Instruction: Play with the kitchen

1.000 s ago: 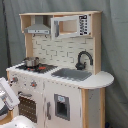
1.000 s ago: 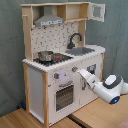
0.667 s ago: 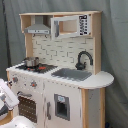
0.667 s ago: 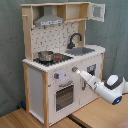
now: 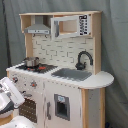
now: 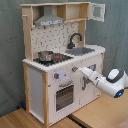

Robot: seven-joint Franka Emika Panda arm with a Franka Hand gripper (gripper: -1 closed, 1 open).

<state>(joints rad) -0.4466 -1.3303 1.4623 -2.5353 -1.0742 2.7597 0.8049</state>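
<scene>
The kitchen (image 5: 60, 75) is a tall white and light-wood toy, seen whole in the second exterior view. A metal pot (image 6: 46, 56) sits on its stovetop, with a black faucet (image 6: 75, 39) and a grey sink (image 6: 82, 51) beside it. Below are the oven door (image 6: 65, 96) and a knob (image 6: 57, 76). My gripper (image 6: 75, 69) reaches in from the second exterior view's right. Its tip is at the knob panel above the oven door, and touching or apart cannot be told. In the first exterior view the white arm (image 5: 10, 97) shows at the lower left, in front of the oven.
A range hood (image 5: 37, 27) and a microwave cabinet (image 5: 70, 25) top the kitchen. A grey curtain (image 5: 115, 45) hangs behind it. The kitchen stands on a wooden surface (image 6: 100, 112). The rounded counter end (image 5: 102, 79) juts out on the first exterior view's right.
In the second exterior view the gripper has barely moved, staying at the knob panel. The kitchen and the pot have not moved.
</scene>
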